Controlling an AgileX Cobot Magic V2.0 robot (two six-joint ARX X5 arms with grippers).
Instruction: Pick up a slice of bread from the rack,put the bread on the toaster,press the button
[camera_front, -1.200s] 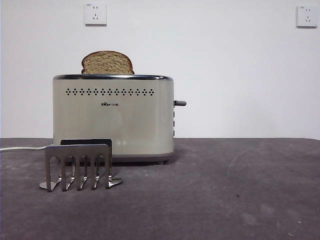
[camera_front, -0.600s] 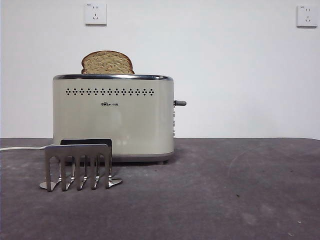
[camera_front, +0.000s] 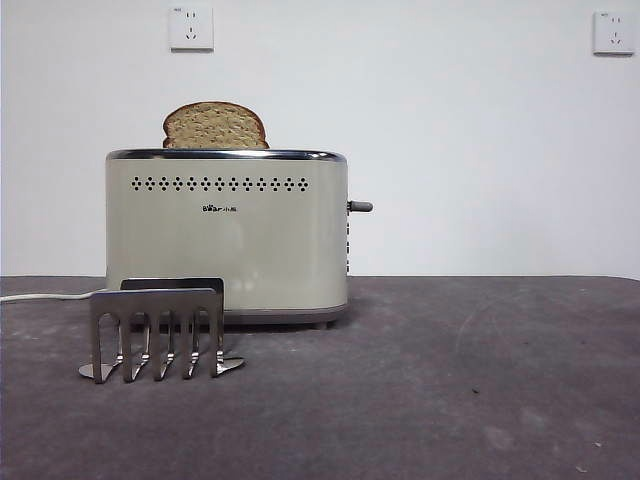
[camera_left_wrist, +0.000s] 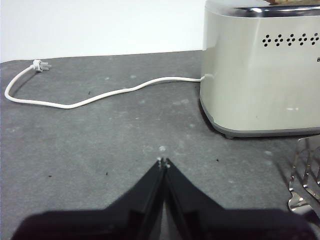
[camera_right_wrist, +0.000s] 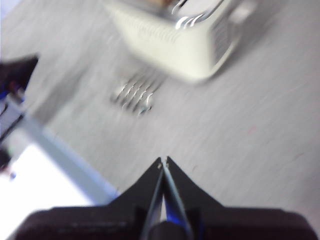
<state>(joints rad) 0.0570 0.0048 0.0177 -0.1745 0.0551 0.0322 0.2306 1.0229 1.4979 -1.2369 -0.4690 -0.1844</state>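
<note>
Front view: the bread (camera_front: 215, 126) stands upright in the toaster (camera_front: 227, 235), its rounded top above the chrome rim. The button (camera_front: 360, 206) juts from the toaster's narrow end. The rack (camera_front: 158, 329) stands on the surface (camera_front: 450, 380) just before the toaster.

Left wrist view: the left gripper (camera_left_wrist: 163, 162) hangs low over the surface, jaws pressed together, near the toaster and cord (camera_left_wrist: 100, 96).

Right wrist view: blurred; the right gripper (camera_right_wrist: 163, 161) is high above the surface, tilted, jaws pressed together, well apart from toaster and rack.
</note>
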